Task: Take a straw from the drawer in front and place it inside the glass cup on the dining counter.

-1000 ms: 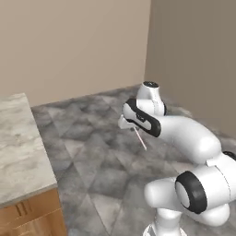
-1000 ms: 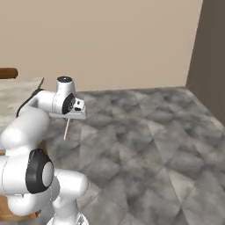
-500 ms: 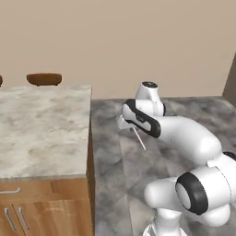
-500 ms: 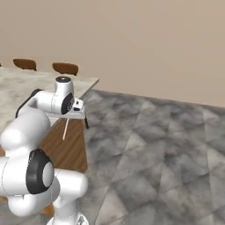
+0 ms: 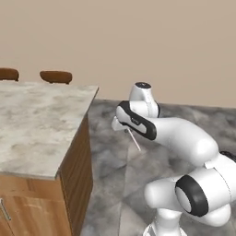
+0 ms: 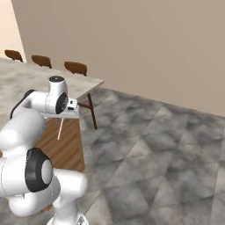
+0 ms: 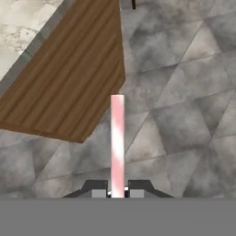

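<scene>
Worktop (image 5: 37, 124): cut by left edge in left base view; far end out of picture.
Stools (image 5: 56, 76) behind worktop: backrests alone visible, legs hidden by slab; leftmost one cropped at edge.
Straw (image 7: 117, 143): lower end hidden between end effector (image 7: 117, 192) fingertips in hand view. In left base view straw (image 5: 134, 139) upper end lost behind arm.
Silver handle (image 5: 4, 209) at bottom left: partly cut, too small to identify.
</scene>
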